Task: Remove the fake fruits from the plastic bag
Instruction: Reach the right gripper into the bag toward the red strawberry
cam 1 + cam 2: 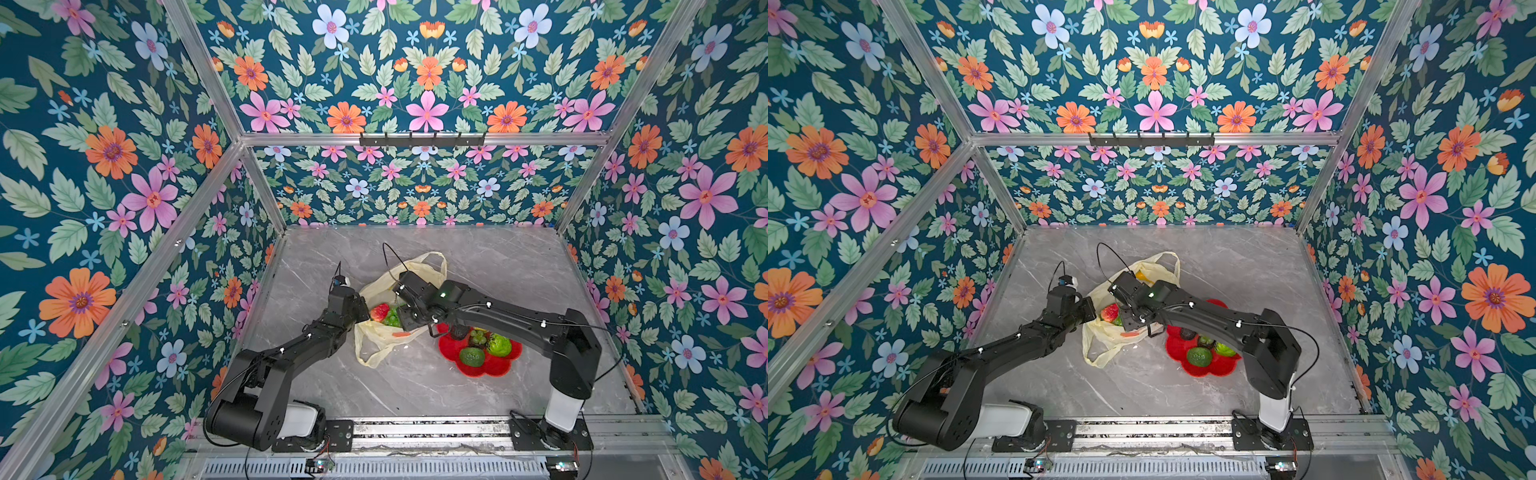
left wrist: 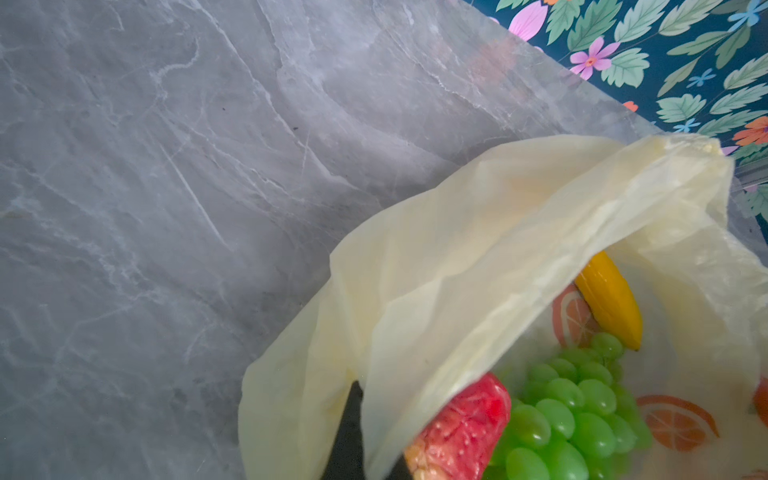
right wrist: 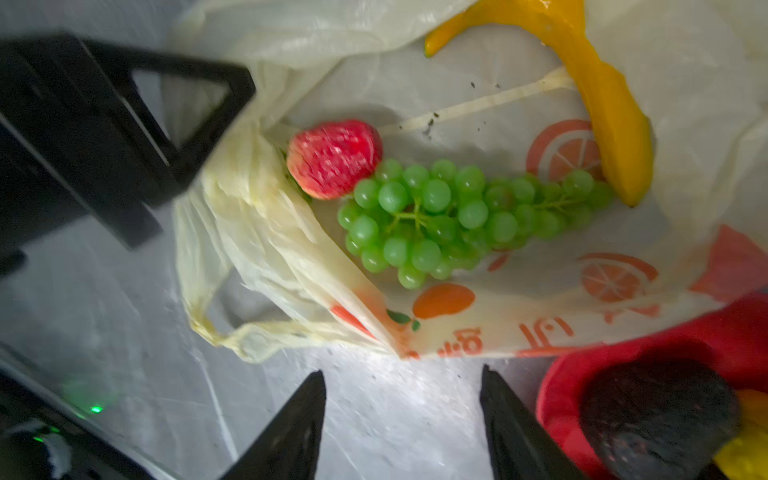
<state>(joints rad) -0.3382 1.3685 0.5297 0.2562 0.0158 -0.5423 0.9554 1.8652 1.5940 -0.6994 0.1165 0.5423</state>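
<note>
Sitting near right on the bench, a red plate carries a dark green fruit and a bumpy green fruit. Just left, the right tool hangs over the bench with its jaws apart, holding nothing. Farther in, mid-bench, the left tool pinches the plastic bag by its left rim, jaws closed. Inside the open bag lie a strawberry, grapes and, farthest, a banana.

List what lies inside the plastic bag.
Inside the plastic bag: a red strawberry, a green grape bunch and a yellow banana. Its crumpled folds cover the rest, so more fruit there cannot be ruled out.
</note>
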